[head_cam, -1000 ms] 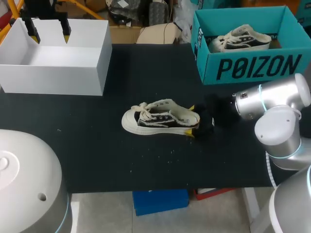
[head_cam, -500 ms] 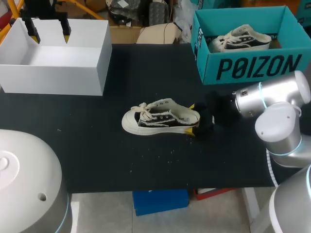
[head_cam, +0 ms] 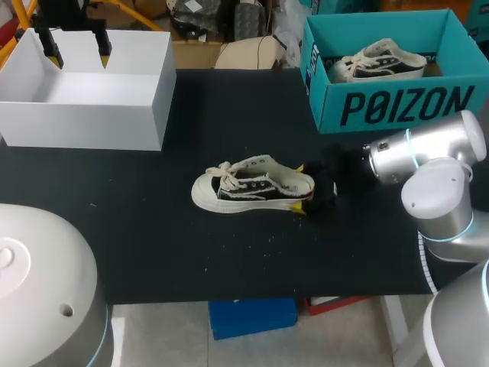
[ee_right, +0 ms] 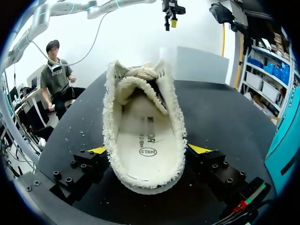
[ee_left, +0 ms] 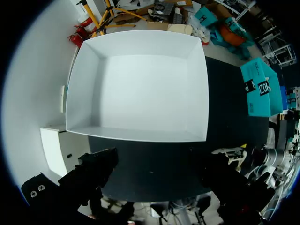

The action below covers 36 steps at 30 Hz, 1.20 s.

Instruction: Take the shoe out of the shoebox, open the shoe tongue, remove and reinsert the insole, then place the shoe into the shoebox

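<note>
Shoe (head_cam: 252,186) — frayed, fuzzy canvas, matt black table (head_cam: 153,229)

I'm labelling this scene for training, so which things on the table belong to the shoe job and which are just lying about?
Part of the job: shoe, its insole, teal shoebox, right pincer closed on the shoe's heel.
Lying about: white box, second shoe inside the teal shoebox.

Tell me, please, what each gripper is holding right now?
Left gripper: open, empty.
Right gripper: closed on the cream-and-black canvas sneaker, at its heel.
</note>
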Available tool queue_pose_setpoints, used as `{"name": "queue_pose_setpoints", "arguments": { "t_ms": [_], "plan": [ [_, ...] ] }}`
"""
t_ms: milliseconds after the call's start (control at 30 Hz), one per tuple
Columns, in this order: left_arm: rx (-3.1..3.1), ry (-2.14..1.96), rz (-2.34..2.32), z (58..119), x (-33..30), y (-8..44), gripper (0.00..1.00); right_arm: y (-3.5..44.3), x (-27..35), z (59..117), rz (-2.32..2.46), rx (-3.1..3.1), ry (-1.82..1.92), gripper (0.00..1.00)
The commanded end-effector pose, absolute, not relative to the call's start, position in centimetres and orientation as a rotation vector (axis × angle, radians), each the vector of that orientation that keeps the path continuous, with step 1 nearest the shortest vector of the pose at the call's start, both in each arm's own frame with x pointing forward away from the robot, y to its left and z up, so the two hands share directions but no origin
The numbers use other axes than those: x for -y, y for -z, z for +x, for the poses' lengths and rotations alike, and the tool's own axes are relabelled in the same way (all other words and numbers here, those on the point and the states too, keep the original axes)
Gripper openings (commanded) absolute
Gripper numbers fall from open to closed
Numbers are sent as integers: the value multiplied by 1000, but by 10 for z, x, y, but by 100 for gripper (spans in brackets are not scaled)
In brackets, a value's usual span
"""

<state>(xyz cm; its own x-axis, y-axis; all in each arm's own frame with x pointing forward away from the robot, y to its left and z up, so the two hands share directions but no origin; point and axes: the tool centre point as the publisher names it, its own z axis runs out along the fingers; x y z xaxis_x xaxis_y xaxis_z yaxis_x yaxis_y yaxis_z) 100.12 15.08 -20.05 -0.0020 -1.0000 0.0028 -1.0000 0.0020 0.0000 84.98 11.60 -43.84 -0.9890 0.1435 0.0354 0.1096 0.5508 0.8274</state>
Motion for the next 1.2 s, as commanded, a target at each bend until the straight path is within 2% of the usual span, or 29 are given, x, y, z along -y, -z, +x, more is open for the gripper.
{"name": "queue_pose_setpoints", "arguments": {
  "t_ms": [33, 200, 233, 300, 333, 700, 933, 1200],
  "plan": [
    [2221, 0, 2219, 1001, -150, 200, 100, 442, -116, 849, 230, -2732, -1462, 100],
    [2221, 0, 2219, 1001, -150, 200, 100, 444, -117, 847, 236, -2728, -1471, 100],
    [2221, 0, 2219, 1001, -150, 200, 100, 444, -117, 847, 236, -2727, -1473, 87],
    [2221, 0, 2219, 1001, -150, 200, 100, 444, -118, 847, 237, -2715, -1489, 13],
    [2221, 0, 2219, 1001, -150, 200, 100, 444, -118, 847, 237, -2715, -1489, 0],
    [2243, 38, 2225, 1000, -147, 196, 100, 444, -118, 847, 237, -2715, -1489, 0],
    [2259, -21, 2260, 976, -97, 168, 100, 444, -118, 847, 237, -2715, -1489, 0],
    [2295, -79, 2206, 930, -18, 168, 100, 444, -118, 847, 237, -2715, -1489, 0]
  ]
}}
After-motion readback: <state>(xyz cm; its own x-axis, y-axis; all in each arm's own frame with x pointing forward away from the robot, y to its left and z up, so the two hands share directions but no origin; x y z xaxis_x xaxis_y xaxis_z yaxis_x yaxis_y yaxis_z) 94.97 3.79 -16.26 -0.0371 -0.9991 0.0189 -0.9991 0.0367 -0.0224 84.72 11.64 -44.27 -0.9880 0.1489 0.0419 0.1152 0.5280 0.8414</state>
